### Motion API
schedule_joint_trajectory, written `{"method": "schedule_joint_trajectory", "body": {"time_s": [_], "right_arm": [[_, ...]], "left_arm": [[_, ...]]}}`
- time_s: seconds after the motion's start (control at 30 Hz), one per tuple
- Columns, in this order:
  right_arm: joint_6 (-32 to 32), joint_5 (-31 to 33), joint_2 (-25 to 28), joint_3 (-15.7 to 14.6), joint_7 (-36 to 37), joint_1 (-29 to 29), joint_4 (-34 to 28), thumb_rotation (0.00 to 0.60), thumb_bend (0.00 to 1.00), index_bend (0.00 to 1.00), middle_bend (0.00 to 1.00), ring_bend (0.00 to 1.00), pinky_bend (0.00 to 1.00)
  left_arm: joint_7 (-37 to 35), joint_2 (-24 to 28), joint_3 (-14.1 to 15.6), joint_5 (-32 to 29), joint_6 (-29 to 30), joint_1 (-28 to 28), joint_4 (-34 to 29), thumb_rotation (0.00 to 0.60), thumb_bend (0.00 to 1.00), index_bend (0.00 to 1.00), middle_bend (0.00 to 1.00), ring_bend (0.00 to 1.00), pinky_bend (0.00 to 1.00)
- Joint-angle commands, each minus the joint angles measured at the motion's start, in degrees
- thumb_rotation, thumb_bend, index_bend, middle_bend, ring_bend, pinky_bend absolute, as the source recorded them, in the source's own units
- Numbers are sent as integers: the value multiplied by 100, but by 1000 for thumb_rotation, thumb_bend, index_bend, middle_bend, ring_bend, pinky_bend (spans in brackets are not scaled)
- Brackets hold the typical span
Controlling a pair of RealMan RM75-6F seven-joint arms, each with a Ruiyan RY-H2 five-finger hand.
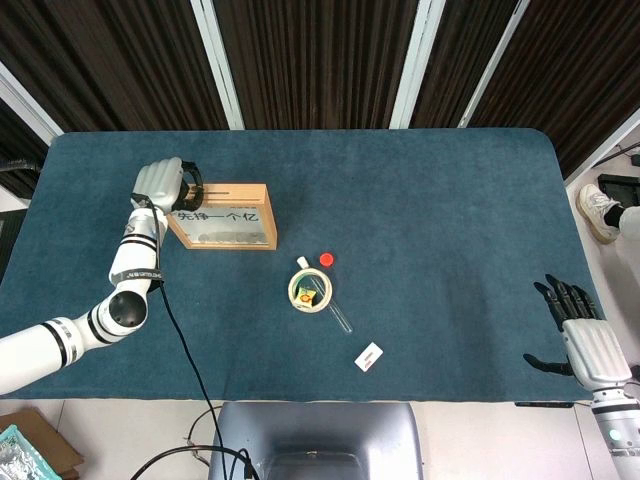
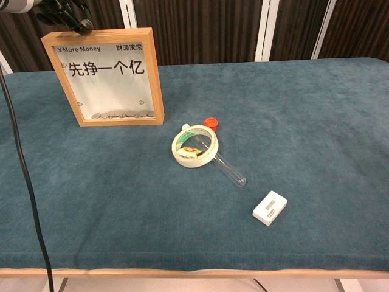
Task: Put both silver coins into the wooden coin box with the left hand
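Left hand [image 1: 165,184] hovers over the left end of the wooden coin box [image 1: 225,216], its dark fingers [image 2: 73,17] curled down above the slot in the box's top; whether they pinch a coin cannot be told; coins [image 2: 118,115] lie in a low heap behind the box's glass front. Near the table's [image 1: 450,200] middle lie a tape roll [image 1: 311,292], a red cap [image 1: 327,260] just beside it, a clear tube [image 2: 231,171] and a small white device [image 1: 369,357]. Right hand [image 1: 585,335] sits off the table's right edge, fingers spread, holding nothing.
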Motion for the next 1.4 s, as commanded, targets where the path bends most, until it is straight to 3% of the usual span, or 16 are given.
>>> {"method": "schedule_joint_trajectory", "body": {"time_s": [0.03,0.4,0.77,1.03,1.4], "right_arm": [[-3,4,-1,1,2,1,2,600,97,0,0,0,28],[17,-4,6,1,19,-7,3,600,97,0,0,0,28],[16,0,8,1,26,-8,8,600,97,0,0,0,28],[15,3,5,2,18,-7,7,600,97,0,0,0,28],[19,13,12,7,21,-11,4,600,97,0,0,0,28]], "left_arm": [[-6,-5,10,-1,8,-10,-2,600,650,734,1000,1000,1000],[-12,-44,92,-37,-3,-60,27,600,634,714,1000,1000,1000],[-109,1,117,28,-75,-58,-8,600,559,622,1000,1000,1000],[-177,31,143,89,-67,-49,-48,600,550,610,1000,1000,1000],[-263,34,162,162,-86,-47,-34,600,532,517,1000,1000,1000]]}}
